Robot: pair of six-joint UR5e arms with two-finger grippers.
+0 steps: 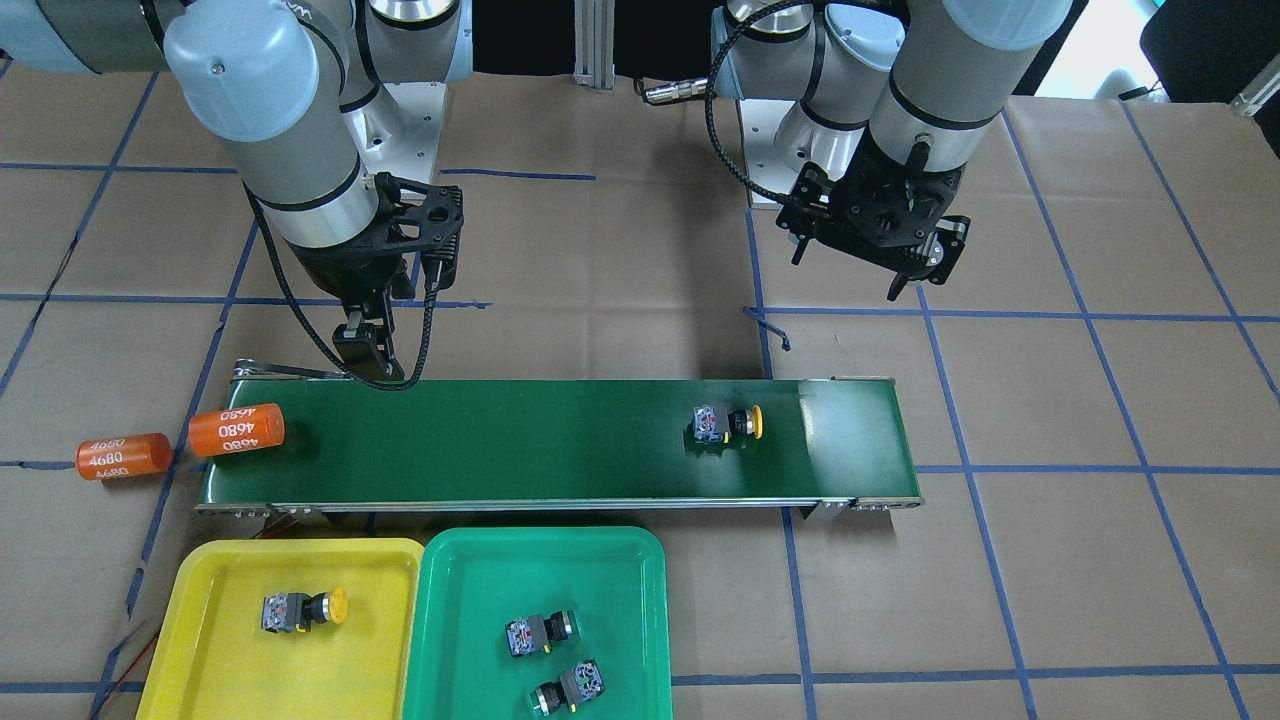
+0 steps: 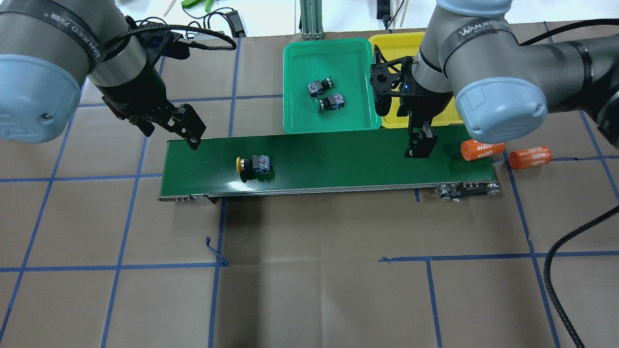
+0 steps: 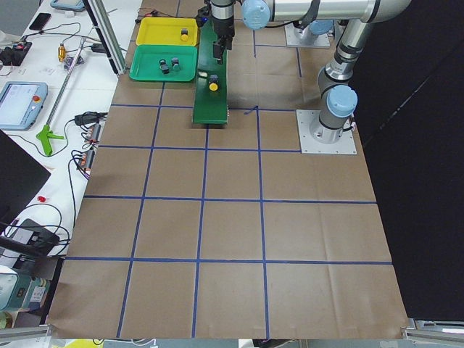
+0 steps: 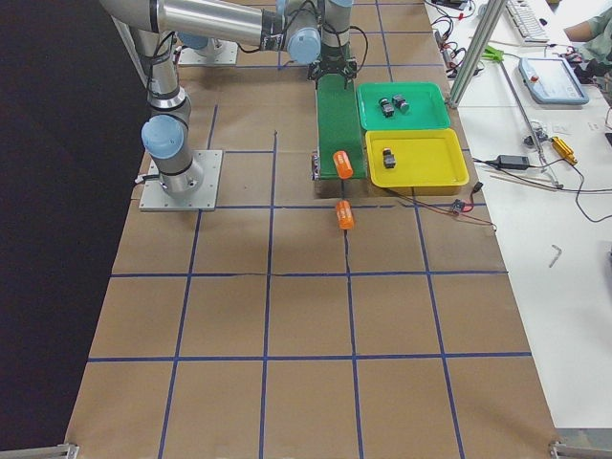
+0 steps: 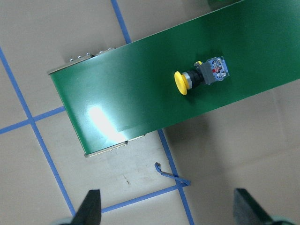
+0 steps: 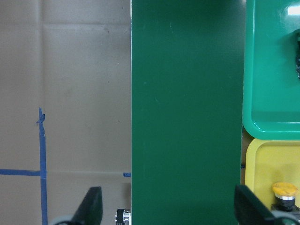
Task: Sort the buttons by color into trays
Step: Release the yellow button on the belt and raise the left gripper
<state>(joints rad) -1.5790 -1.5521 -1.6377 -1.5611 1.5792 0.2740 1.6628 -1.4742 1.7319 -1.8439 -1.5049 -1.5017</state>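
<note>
One yellow-capped button (image 1: pixel 728 423) lies on its side on the dark-green belt (image 1: pixel 520 450), also in the left wrist view (image 5: pixel 201 77). Another yellow button (image 1: pixel 303 610) rests in the yellow tray (image 1: pixel 190 570). Two green buttons (image 1: pixel 540 633) (image 1: pixel 570 688) lie in the green tray (image 1: pixel 620 560). My left gripper (image 1: pixel 850 270) hangs open and empty above the table beside the belt's end near the belt button. Over the belt's other end my right gripper (image 1: pixel 365 350) is open and empty; its wrist view shows bare belt between the fingertips (image 6: pixel 91 206).
An orange cylinder marked 4680 (image 1: pixel 237 430) lies on the belt's end by my right gripper, and a second one (image 1: pixel 124 456) lies on the brown paper just beyond it. The two trays stand side by side against the belt's operator side. Cables and tools lie past the table edge (image 2: pixel 213 19).
</note>
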